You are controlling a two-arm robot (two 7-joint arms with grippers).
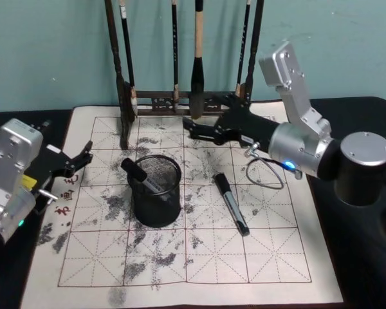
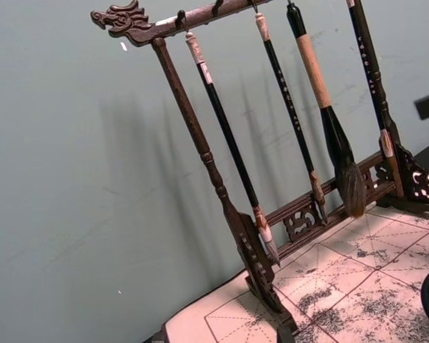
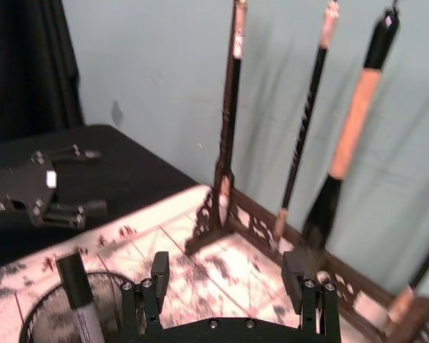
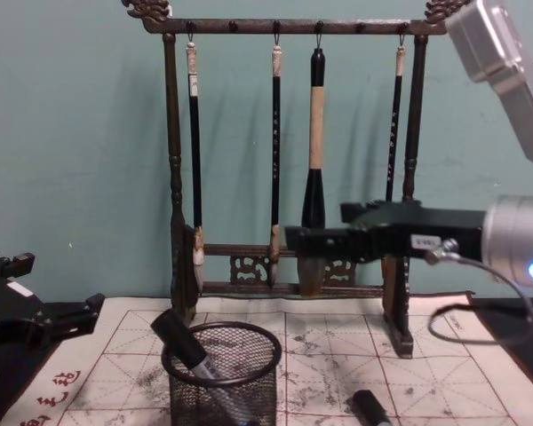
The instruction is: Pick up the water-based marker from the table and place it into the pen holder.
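Observation:
A black water-based marker (image 1: 230,203) with a grey band lies on the table's whitish gridded mat (image 1: 257,257), right of the pen holder (image 1: 156,190); its cap end shows in the chest view (image 4: 369,409). The pen holder is a black mesh cup (image 4: 222,374) with another black marker (image 1: 136,171) leaning inside (image 3: 79,294). My right gripper (image 1: 192,127) hovers open and empty above the mat, behind the holder and in front of the brush rack (image 4: 295,238); its fingers (image 3: 159,274) stand wide apart. At the mat's left edge, my left gripper (image 1: 82,158) rests open.
A tall dark wooden rack (image 4: 289,142) hung with several calligraphy brushes (image 2: 322,107) stands along the mat's far edge before a teal wall. A grey cable (image 1: 264,172) loops beneath my right wrist. Dark table (image 1: 367,257) borders the mat on both sides.

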